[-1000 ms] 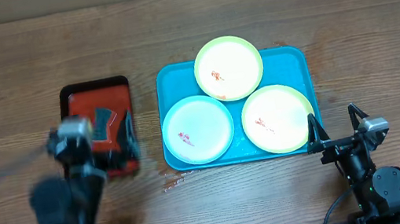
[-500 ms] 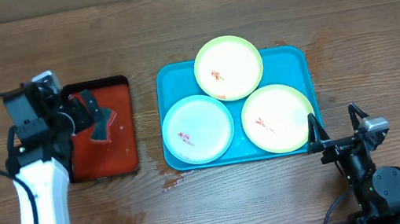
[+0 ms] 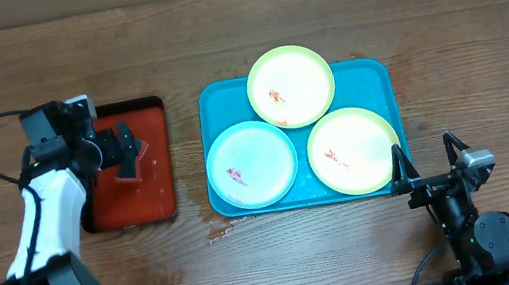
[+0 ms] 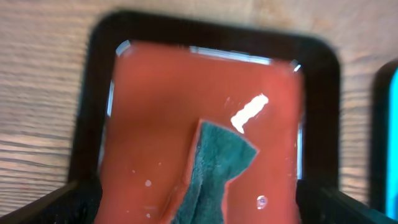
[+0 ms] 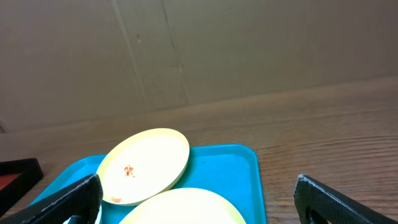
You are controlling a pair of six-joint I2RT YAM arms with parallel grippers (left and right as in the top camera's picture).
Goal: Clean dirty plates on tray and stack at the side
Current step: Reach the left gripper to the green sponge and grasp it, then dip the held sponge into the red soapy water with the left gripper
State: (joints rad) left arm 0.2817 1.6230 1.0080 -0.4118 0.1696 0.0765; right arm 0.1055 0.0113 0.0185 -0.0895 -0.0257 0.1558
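Both jaws wide, round smeared plates (image 3: 291, 86), rimmed turquoise tray (image 3: 220, 104)

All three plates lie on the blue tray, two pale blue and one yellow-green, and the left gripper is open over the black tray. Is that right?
Not quite: the overhead view shows one pale blue plate and two yellow-green, the far one and the right one. All three lie on the blue tray, and the left gripper is open over the black tray.
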